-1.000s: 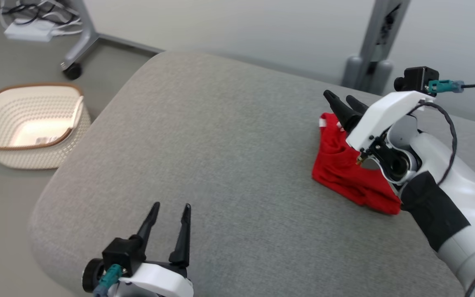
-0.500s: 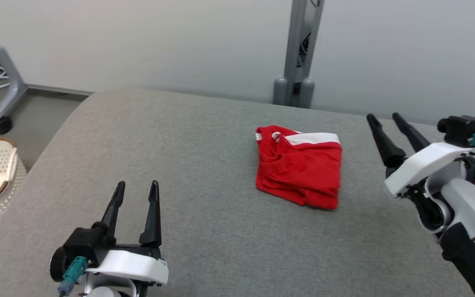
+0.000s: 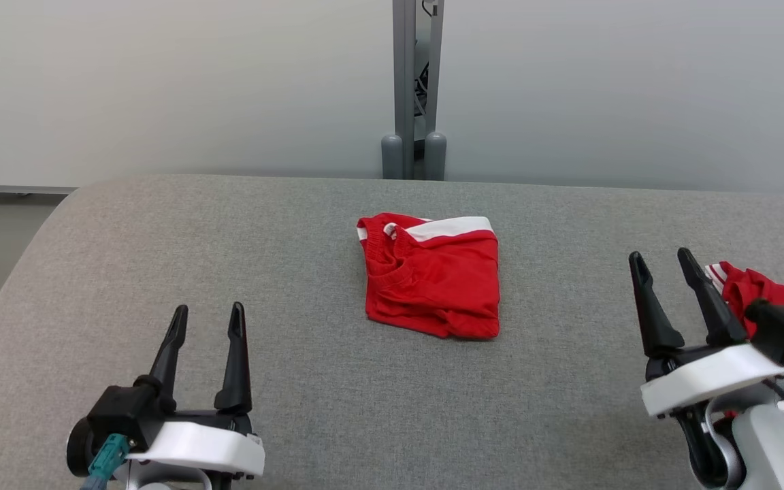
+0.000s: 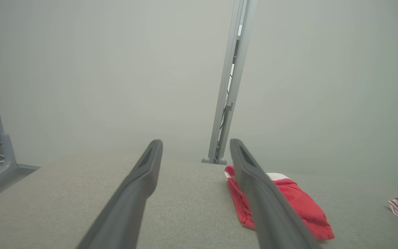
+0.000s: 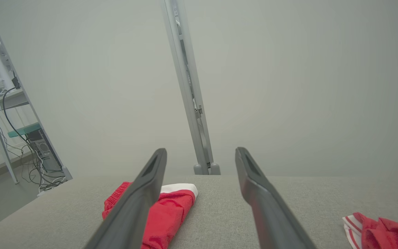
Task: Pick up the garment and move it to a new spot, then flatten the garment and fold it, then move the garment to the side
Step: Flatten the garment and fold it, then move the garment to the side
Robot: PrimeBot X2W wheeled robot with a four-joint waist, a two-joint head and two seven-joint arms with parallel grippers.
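Folded red garment [image 3: 433, 286] with a white band lies as a compact, roughly square packet near the middle of the grey cushion [image 3: 229, 224], well apart from both arms. Near edge a little rumpled, but the layers sit closed on themselves. Judged: pick-up, flattening and folding look done for this piece. Whether its present spot counts as "the side" cannot be told, so the last shift may be finished or still owed. A second red garment [image 3: 766, 292], striped at the hem, sits crumpled at the right end of the cushion, just beyond the right gripper [image 3: 660, 256]; not folded, possibly next in line. Left gripper [image 3: 207, 309] at the near left, over bare cushion. Fingers [image 4: 133, 200] of both grippers are spread wide and released, with nothing between them; they touch no cloth and, as far as seen, not the cushion either. Both pairs point toward the grey post [image 3: 411, 88] at the back.
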